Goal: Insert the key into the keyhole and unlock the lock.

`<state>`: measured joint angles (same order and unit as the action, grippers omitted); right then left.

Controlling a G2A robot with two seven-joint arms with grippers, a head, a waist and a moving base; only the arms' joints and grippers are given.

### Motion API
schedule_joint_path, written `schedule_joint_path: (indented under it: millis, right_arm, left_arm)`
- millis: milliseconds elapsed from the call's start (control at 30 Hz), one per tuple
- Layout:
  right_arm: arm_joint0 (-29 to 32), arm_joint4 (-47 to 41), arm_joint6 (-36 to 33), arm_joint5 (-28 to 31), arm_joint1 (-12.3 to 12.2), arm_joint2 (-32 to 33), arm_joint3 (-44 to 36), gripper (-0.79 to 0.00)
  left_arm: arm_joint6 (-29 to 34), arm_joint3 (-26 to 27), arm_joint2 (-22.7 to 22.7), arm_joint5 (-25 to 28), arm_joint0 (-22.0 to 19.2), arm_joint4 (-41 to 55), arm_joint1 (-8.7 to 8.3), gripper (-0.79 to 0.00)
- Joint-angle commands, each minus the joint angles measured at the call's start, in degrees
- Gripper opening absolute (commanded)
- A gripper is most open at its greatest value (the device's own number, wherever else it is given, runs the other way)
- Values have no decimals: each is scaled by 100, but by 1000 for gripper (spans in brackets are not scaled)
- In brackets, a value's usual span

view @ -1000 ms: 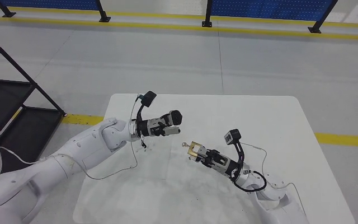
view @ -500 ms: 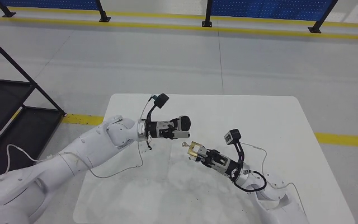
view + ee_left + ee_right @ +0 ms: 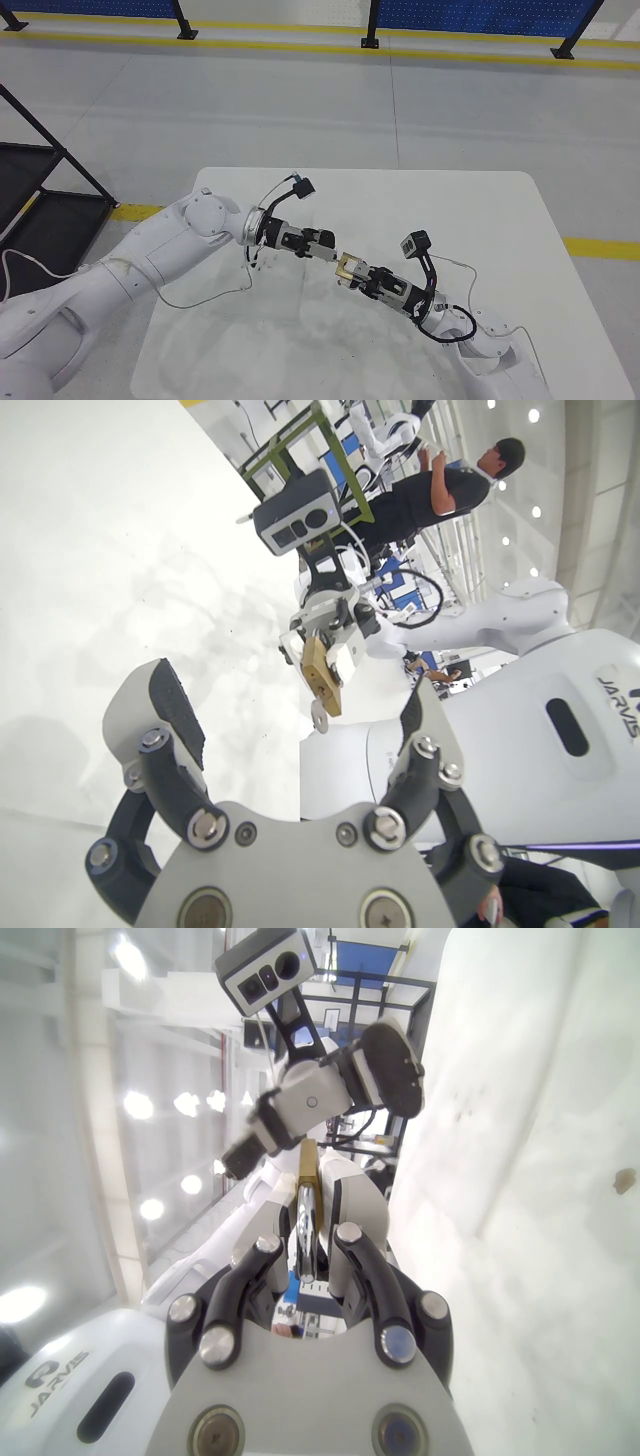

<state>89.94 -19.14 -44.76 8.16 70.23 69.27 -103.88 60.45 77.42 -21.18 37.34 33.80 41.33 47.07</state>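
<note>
Left fingers [image 3: 172,705]: spread wide, nothing held. Bow of key [image 3: 318,716] sits just ahead of gap between them, apparently untouched.
Right fingers [image 3: 350,1203]: closed on brass padlock [image 3: 320,677], gripping shackle end; padlock body points toward left arm.
Key: seated in keyhole at padlock's free end, bow protruding.
Padlock: held above white surface [image 3: 480,210], near its middle.
Top view: both arms meet tip to tip over surface, left arm from left edge, right arm from near right corner.
</note>
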Motion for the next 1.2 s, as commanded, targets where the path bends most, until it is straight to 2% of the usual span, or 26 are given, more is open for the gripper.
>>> schedule_joint_path:
  millis: [0,267,433,633,800,967,1033,1067,1100,1167]
  right_arm:
    - [0,0,0,0,0,0,0,-785]
    - [0,0,0,0,0,0,0,-785]
    - [0,0,0,0,0,0,0,-785]
    - [0,0,0,0,0,0,0,-785]
    - [0,0,0,0,0,0,0,-785]
    - [0,0,0,0,0,0,0,-785]
    - [0,0,0,0,0,0,0,-785]
    - [0,0,0,0,0,0,0,-785]
    - [0,0,0,0,0,0,0,-785]
    - [0,0,0,0,0,0,0,-785]
  left_arm:
    - [275,-37,-24,-136,30,172,26,0]
    - [300,-66,-51,-164,41,246,33,0]
    - [602,-52,-176,-804,158,400,13,0]
    - [903,-138,-425,-1301,299,959,24,0]
    - [1180,-263,-504,-1731,415,1221,93,0]
    - [1313,-396,-608,-1885,489,1417,192,-6]
    - [1366,-444,-656,-1885,529,1508,232,-185]
    - [1403,-471,-673,-1882,546,1520,252,-342]
    - [1434,-501,-692,-1874,561,1537,272,-413]
    - [1475,-583,-723,-1853,590,1518,311,-499]
